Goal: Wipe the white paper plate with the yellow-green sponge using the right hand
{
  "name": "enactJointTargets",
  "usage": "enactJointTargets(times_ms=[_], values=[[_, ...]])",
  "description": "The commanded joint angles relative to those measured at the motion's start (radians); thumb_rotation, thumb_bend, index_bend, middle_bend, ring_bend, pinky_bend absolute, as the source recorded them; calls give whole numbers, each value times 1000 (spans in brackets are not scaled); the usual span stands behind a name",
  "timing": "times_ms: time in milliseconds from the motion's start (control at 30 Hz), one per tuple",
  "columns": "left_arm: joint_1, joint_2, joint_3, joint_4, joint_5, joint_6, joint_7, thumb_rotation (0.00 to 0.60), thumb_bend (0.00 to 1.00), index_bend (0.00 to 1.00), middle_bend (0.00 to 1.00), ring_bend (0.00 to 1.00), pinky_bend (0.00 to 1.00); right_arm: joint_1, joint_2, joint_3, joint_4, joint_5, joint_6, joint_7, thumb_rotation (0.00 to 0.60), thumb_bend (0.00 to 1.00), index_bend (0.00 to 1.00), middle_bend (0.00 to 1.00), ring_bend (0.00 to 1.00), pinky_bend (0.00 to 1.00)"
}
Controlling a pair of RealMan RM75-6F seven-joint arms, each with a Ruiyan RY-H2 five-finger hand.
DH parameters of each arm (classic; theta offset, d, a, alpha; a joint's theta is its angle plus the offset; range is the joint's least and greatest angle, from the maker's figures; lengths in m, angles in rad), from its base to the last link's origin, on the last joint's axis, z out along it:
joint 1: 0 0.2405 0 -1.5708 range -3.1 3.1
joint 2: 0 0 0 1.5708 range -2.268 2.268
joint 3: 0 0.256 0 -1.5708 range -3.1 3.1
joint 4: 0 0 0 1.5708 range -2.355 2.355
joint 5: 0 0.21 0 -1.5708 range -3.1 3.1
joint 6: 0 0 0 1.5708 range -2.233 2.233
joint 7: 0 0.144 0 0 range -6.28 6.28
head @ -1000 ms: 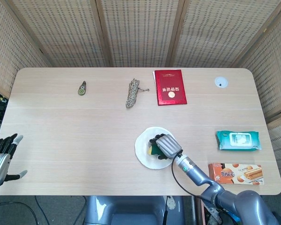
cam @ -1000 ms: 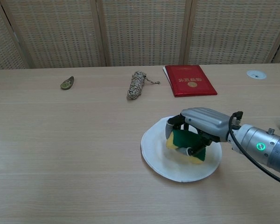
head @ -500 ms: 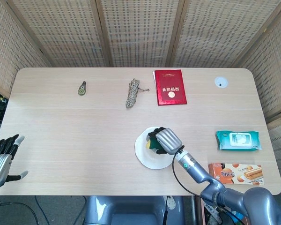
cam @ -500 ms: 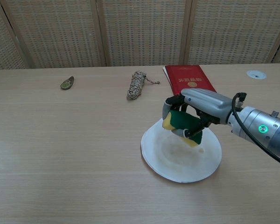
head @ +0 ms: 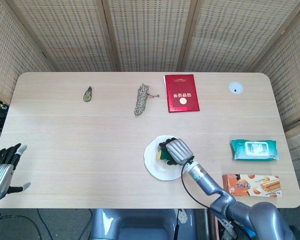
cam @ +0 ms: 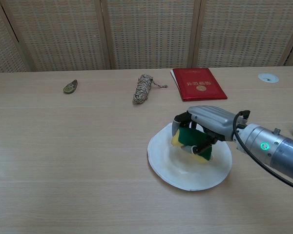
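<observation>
The white paper plate (head: 153,161) (cam: 176,168) lies on the table near its front edge, right of centre. My right hand (head: 176,151) (cam: 208,121) reaches over the plate's far part and grips the yellow-green sponge (head: 162,155) (cam: 189,139), green side up, its lower edge at or just above the plate surface. My left hand (head: 4,167) hangs off the table's left front corner, fingers apart and holding nothing; the chest view does not show it.
At the back lie a red booklet (head: 181,93) (cam: 198,84), a coiled rope (head: 141,98) (cam: 144,88) and a small green-brown object (head: 87,93) (cam: 70,87). On the right are a wet-wipes pack (head: 254,149), a biscuit box (head: 251,185) and a white table grommet (head: 235,88) (cam: 268,77).
My right hand first lifted the sponge off the plate and moved it toward the plate's far edge, then lowered it back onto the plate. The left hand barely shifted.
</observation>
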Motion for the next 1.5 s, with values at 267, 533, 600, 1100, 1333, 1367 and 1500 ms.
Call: enactJointTargets(times_ms=[267,533,600,1100,1333,1367,1500], values=[[-1,-2,1,2,-2,-3,1,600,0,0,0,0,0,-7,-39,-25,93,-4,-30,51,600,348,458,520,395,390],[-3,-5,4,3,-5,-10,7,600,0,0,0,0,0,-17,-64,-31,141,0,-44,74,600,352,468,521,395,391],[-3,-6,4,3,-6,-10,8,600,0,0,0,0,0,-20,-71,-33,154,-2,-38,85,600,354,468,521,395,391],[-4,-9,8,1,-5,-11,16,600,0,0,0,0,0,-30,-75,-29,178,-21,39,153,600,384,472,521,395,391],[-3,-6,10,0,2,-8,10,600,0,0,0,0,0,-10,-16,19,77,-28,142,143,600,384,472,521,394,391],[-3,-5,11,0,3,-8,8,600,0,0,0,0,0,-7,-6,24,60,-28,150,138,600,384,472,521,394,391],[-1,-2,12,-1,9,-2,2,600,0,0,0,0,0,3,49,49,-26,-21,165,92,600,385,472,521,395,391]])
